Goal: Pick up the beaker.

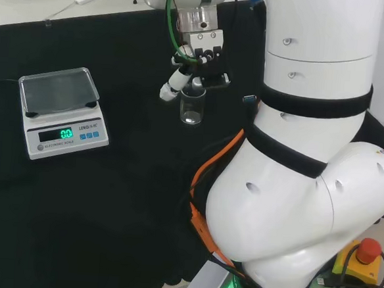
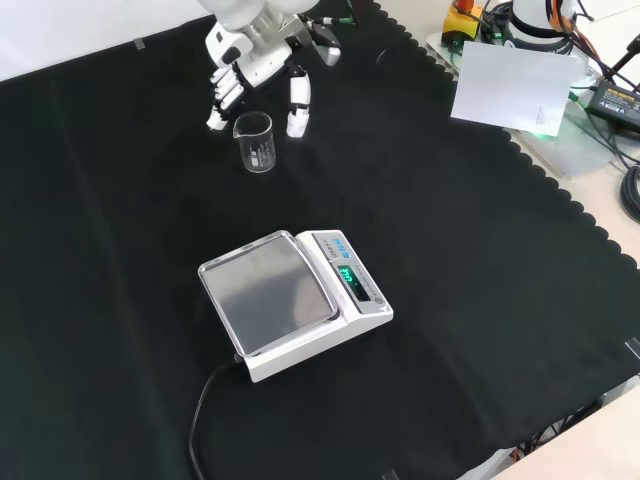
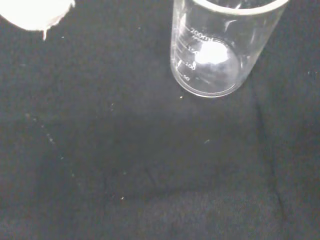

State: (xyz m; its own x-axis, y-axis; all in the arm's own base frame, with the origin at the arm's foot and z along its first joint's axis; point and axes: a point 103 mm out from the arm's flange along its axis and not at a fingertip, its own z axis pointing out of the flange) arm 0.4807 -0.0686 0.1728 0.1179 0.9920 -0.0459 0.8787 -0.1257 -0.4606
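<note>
Hand (image 2: 262,70) hovers spread just behind the beaker (image 2: 255,141).
The beaker stands upright and empty on the cloth (image 2: 450,250); likely light, slick, breakable glass, best held around its mid-wall.

In the wrist view the rim of the clear glass beaker with printed graduations (image 3: 215,55) is cut off by the frame edge, a blurred white part of the black and white hand (image 3: 35,12) is cropped at a corner, and the beaker can be seen to hold no liquid.
</note>
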